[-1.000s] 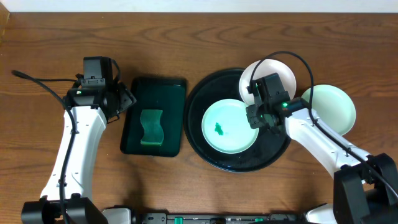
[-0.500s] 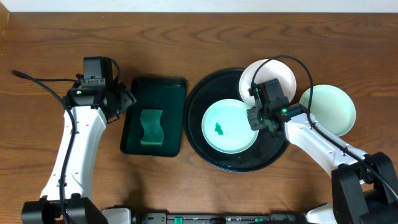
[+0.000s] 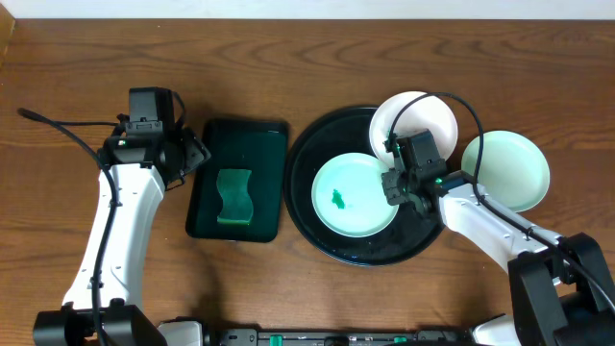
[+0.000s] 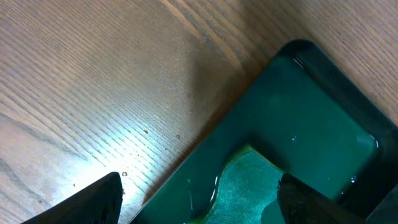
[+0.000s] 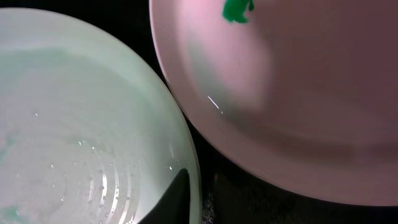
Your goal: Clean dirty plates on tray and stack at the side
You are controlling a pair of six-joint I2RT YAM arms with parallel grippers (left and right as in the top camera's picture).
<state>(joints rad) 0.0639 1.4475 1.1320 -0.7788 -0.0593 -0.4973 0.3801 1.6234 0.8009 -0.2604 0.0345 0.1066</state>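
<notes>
A pale mint-green plate (image 3: pixel 351 197) with a small green smear lies on the round black tray (image 3: pixel 317 231). My right gripper (image 3: pixel 396 183) is shut on its right rim. In the right wrist view one dark finger (image 5: pixel 171 202) lies inside the rim of this plate (image 5: pixel 81 124), and the other jaw is lost against the black tray. A white plate (image 3: pixel 415 117) with a green smear (image 5: pixel 236 9) rests at the tray's far right rim. Another mint-green plate (image 3: pixel 509 168) sits on the table right of the tray. My left gripper (image 3: pixel 197 154) hangs open over the rectangular tray's left edge.
A rectangular dark green tray (image 3: pixel 240 144) with a green sponge (image 3: pixel 233 197) stands left of the round tray. In the left wrist view the sponge (image 4: pixel 245 186) lies between my open left fingers, below them. Bare wooden table surrounds both trays.
The right gripper's jaws have closed on the mint-green plate's rim, and its wrist shifted slightly right. The left arm has not moved.
</notes>
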